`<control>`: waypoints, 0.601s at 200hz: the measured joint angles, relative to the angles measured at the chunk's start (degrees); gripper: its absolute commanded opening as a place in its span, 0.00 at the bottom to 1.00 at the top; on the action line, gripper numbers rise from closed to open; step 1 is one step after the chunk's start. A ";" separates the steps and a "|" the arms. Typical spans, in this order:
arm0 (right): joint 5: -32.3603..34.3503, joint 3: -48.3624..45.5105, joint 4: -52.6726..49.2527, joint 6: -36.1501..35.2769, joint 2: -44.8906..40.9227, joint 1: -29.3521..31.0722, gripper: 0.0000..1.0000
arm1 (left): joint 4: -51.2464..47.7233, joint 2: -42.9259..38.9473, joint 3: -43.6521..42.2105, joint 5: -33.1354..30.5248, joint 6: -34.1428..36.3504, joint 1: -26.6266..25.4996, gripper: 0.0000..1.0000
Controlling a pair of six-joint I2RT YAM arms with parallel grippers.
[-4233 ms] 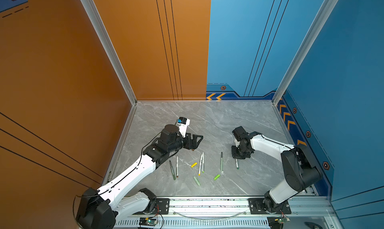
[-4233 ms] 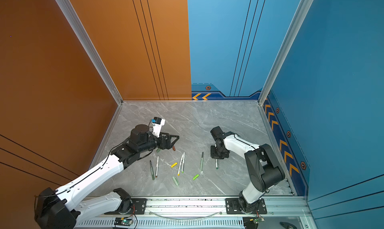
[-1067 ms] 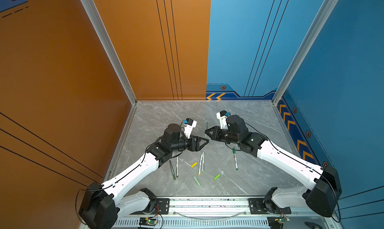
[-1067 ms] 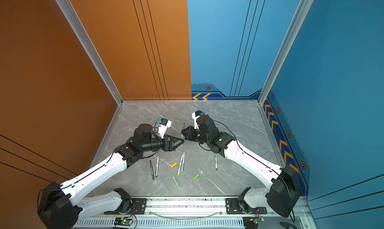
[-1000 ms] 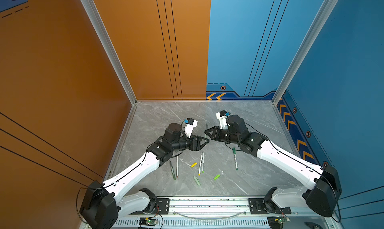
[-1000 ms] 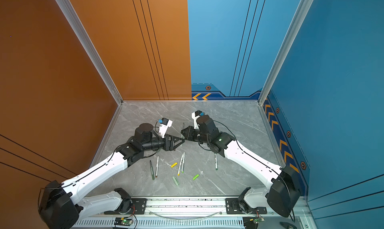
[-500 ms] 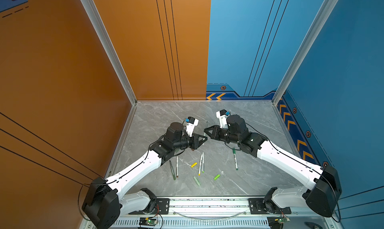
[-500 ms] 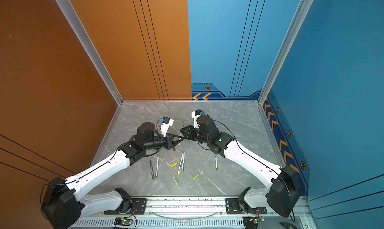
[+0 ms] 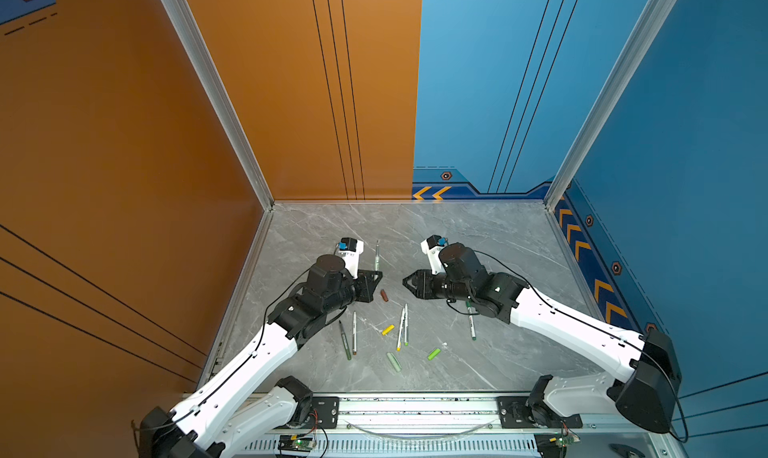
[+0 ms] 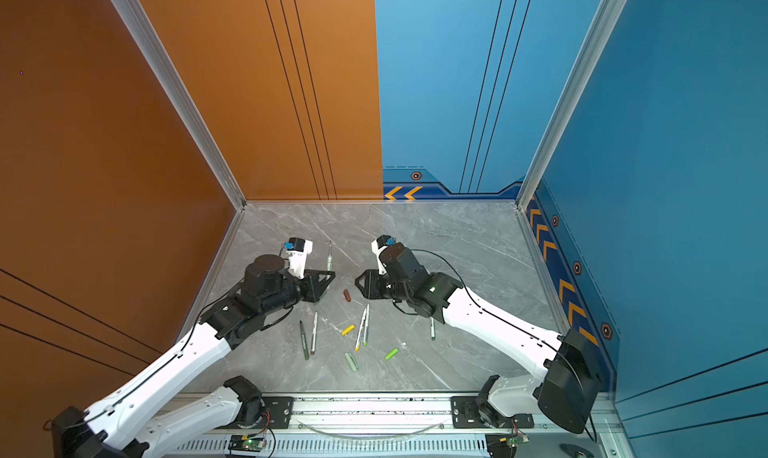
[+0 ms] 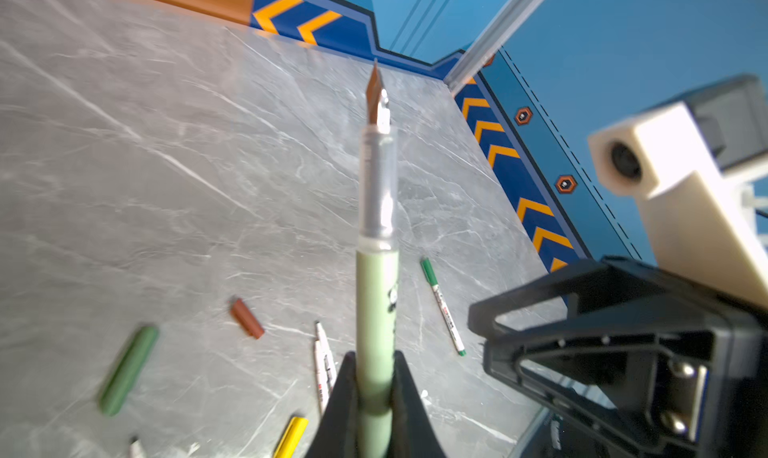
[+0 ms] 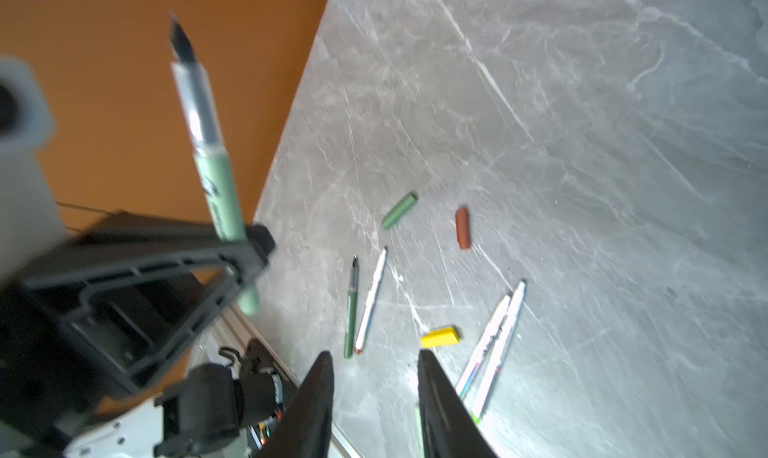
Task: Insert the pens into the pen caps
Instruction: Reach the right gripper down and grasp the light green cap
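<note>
Left wrist view is showing the left gripper (image 11: pixel 374 362) pinching its jaws tight on the lower barrel of the pale sage pen (image 11: pixel 376 293), which is standing up out of the grip with its nib bare. The right gripper (image 12: pixel 374 364) is hanging partly open with nothing between its jaws, facing the left one above the table (image 9: pixel 478 235).

By my reading only the green-ended pen is wearing a cap, so the other five are waiting. The dark olive pen (image 9: pixel 345 340), brown-ended pen (image 9: pixel 354 333), two white pens (image 9: pixel 402 329) and green-ended pen (image 9: pixel 471 325) are lying loose. So are the brown cap (image 9: pixel 384 295), yellow cap (image 9: pixel 387 330), pale green cap (image 9: pixel 393 361) and lime cap (image 9: pixel 434 354).

The dark green cap (image 11: pixel 129 370) is showing only in the wrist views. I am not finding a sixth loose cap. The right arm is covering part of the green-ended pen, and blur is softening both wrist views.
</note>
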 measured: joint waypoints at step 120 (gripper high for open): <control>14.16 3.58 -9.55 -9.51 25.68 25.31 0.37 | -12.39 -16.72 -5.01 -4.59 0.00 7.23 0.00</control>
